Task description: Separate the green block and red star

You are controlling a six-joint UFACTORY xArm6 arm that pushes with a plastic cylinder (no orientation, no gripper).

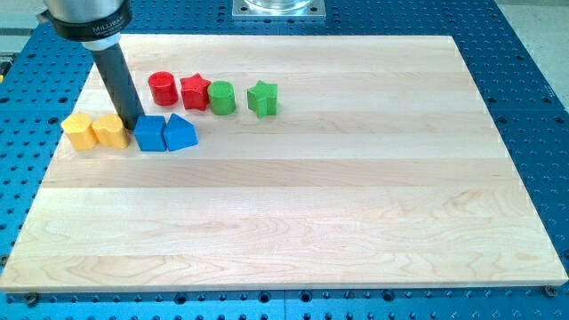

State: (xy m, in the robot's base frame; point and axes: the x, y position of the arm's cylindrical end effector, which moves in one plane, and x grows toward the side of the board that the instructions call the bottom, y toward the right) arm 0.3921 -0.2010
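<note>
— Where are the task's blocks sitting?
— On the counter (293, 196), near the view's top-left: the red star (195, 92) is touching the green cylinder (222, 98).
— And my tip (133, 123)?
— It's resting between a yellow block (110, 130) and a blue cube (150, 133). No fingers are showing.

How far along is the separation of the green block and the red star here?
Nothing looks done: the green round block sits tight against the red star. In hand: my tip is down between the yellow blocks and the blue cube, away from that pair. The whole push is left.
</note>
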